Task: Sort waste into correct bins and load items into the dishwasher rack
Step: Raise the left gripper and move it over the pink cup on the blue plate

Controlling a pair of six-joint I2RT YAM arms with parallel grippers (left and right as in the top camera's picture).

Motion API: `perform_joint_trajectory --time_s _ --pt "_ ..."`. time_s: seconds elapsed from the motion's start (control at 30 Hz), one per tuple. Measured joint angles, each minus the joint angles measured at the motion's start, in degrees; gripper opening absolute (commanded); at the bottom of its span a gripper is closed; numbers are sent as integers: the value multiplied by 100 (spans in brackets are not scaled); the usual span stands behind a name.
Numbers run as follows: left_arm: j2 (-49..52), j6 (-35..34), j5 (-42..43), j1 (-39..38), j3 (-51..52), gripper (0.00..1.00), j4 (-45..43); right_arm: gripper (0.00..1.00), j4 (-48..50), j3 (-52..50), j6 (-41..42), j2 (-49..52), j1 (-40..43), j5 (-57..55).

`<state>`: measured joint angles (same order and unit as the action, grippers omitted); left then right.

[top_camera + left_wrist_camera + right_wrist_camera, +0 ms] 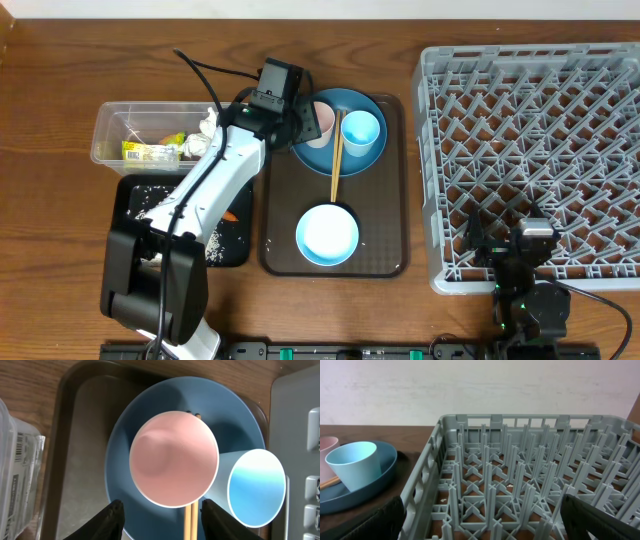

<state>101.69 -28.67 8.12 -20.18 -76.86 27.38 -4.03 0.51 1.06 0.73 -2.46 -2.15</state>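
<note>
Grey and bare, the dishwasher rack (530, 150) on the right of the overhead frame holds nothing, so loading looks not yet begun. The waste sorting appears done: the yellow-green snack wrapper (150, 152) and white tissue (208, 125) lie in the clear container (112, 135) at upper left, and the rice grains (150, 192) and small carrot (231, 215) lie in the black tray (240, 245) below it. The dishes all wait on the brown serving tray (385, 200) at centre: the dark blue plate (350, 100) at its top carries the pink cup (322, 120), the light blue cup (362, 130) and the 2 chopsticks (337, 150), and the light blue bowl (327, 235) sits alone at its bottom. The left wrist view adds what the arm hides from above: the left gripper (162, 512) hangs over the pink cup with its jaws apart, 1 finger on either side of the rim and no contact visible, so I judge this cup the first item to go. The right wrist view shows the right gripper (485, 525) spread wide and holding nothing at the rack's near wall, with the pegs seen side-on. Only the overhead view shows both bins.
</note>
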Motion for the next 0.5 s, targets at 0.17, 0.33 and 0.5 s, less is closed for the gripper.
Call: perform_joint_trajectory --time_s 0.17,0.33,0.5 --pt "26 2 -83 -2 0 47 0 99 0 0 0 0 0 0" --pt "315 -2 -144 -2 0 47 -70 99 0 0 0 0 0 0" --pt "667 -26 -173 -2 0 37 -131 99 0 0 0 0 0 0"
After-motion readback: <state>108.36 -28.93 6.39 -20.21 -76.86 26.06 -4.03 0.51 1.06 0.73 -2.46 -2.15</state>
